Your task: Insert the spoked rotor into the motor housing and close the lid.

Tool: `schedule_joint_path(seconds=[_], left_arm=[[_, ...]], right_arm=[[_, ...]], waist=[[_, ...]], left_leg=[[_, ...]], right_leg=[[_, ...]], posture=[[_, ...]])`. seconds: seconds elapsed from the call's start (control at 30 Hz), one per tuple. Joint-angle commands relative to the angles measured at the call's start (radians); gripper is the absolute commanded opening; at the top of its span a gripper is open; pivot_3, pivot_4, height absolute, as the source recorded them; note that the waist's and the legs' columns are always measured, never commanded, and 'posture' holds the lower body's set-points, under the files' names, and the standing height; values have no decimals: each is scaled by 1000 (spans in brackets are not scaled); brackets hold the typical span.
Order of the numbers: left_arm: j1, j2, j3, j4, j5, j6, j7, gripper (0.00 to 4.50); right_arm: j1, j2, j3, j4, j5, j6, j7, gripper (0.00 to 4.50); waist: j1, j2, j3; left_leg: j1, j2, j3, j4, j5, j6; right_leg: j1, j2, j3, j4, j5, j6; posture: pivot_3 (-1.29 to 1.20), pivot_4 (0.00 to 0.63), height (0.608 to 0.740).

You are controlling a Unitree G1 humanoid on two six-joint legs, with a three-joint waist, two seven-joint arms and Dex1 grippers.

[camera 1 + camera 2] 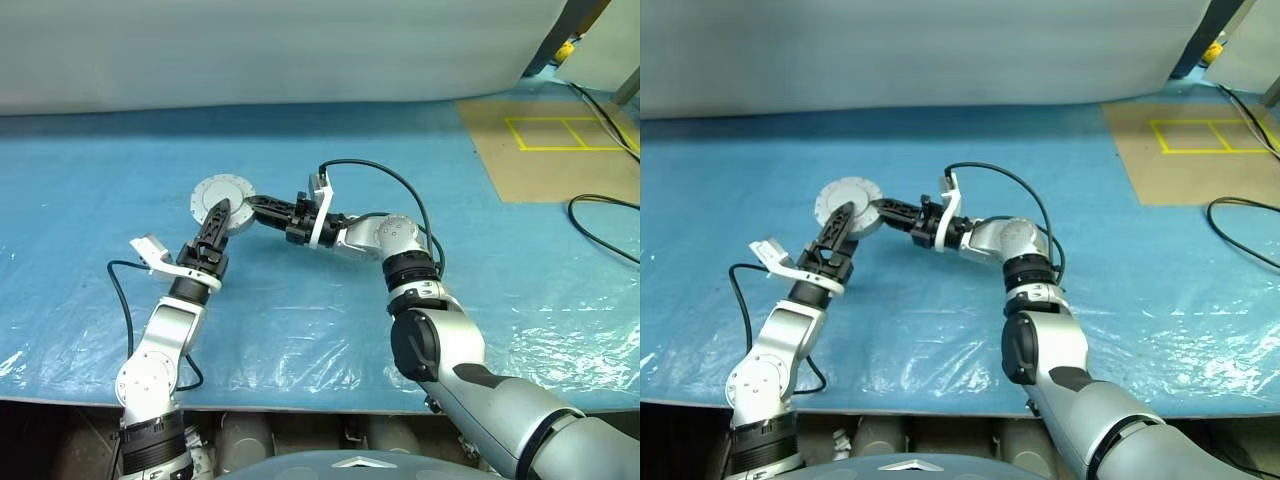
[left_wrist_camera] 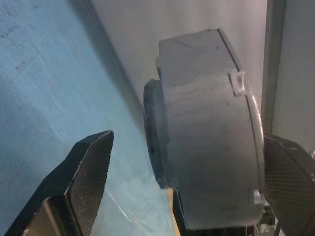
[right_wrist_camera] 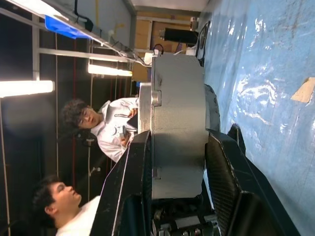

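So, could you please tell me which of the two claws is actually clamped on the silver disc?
The right claw: its fingers pinch the silver disc, while the left claw stands open around it.

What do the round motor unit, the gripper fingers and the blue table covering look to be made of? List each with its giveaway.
Motor unit: apparently cast or machined metal, matte silver-grey, with fine tool marks and small lugs on its rim.
Fingers: probably carbon-fibre composite or textured plastic; black with a fine woven pattern.
Table covering: blue sheet under what seems clear plastic film, judging by glossy wrinkles and glare.
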Motion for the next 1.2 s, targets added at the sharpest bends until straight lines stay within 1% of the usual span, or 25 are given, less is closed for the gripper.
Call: schedule_joint_path(seconds=[0.03,0.13,0.37,0.5,0.57,0.63,0.67,0.8,0.83,0.87,1.07,1.2], left_arm=[[-9,-9,8,-6,-20,-15,-9,3600],[-6,-10,7,-17,-25,-11,-27,2643],[0,-12,1,-25,-21,-24,-47,2604],[-9,-5,-4,-3,10,-28,-14,2601],[-21,-12,-12,-9,-4,-27,-9,2601],[-32,-19,-13,-17,-14,-33,2,2601],[-35,-25,-9,-17,-17,-40,9,2601],[-40,-47,8,-17,-25,-67,20,2601],[-43,-58,14,-18,-33,-78,22,2601],[-47,-71,23,-23,-46,-92,24,2601],[-83,-123,95,-27,-101,-199,31,2601],[-123,-96,138,30,-40,-286,14,2601]], right_arm=[[23,80,11,-66,67,10,42,1151],[30,80,23,-74,68,11,45,1151],[28,81,30,-63,63,-4,44,1151],[22,85,29,-51,58,-30,34,1151],[22,88,24,-45,53,-59,20,1151],[23,90,21,-30,42,-92,4,1892],[24,90,23,-26,41,-100,4,2173],[20,87,41,-24,41,-117,9,3529],[17,86,42,-21,39,-123,8,3968],[13,83,41,-13,37,-133,5,4144],[-2,70,38,34,13,-219,-23,4144],[3,62,52,40,-3,-262,-29,4144]], waist=[[2,0,0],[4,0,0],[13,0,0],[14,0,0],[14,0,0],[14,0,0],[14,0,0],[13,0,0],[13,0,0],[13,0,0],[13,-1,0],[13,-1,0]], left_leg=[[0,0,0,1,0,0],[-1,0,0,1,0,0],[-1,0,0,1,0,0],[-1,0,0,2,0,0],[-1,0,0,2,0,0],[-1,0,0,3,0,0],[-1,0,-1,3,0,0],[-2,0,-1,4,0,0],[-2,1,-1,4,0,0],[-2,1,-1,4,0,0],[-3,1,-1,5,0,0],[-3,1,-1,6,0,0]], right_leg=[[0,0,0,0,0,0],[0,0,0,0,0,0],[0,0,0,0,0,0],[0,0,0,0,0,1],[0,0,0,1,1,1],[0,0,0,1,1,1],[0,0,0,1,1,1],[0,0,0,1,1,1],[0,0,0,1,1,1],[0,0,0,1,1,1],[0,0,0,2,1,1],[0,0,0,2,1,1]], posture=[[0,150,740],[0,150,740],[0,150,740],[0,150,740],[0,150,740],[0,150,740],[0,150,740],[0,150,740],[0,150,740],[0,150,740],[0,150,740],[0,150,740]])
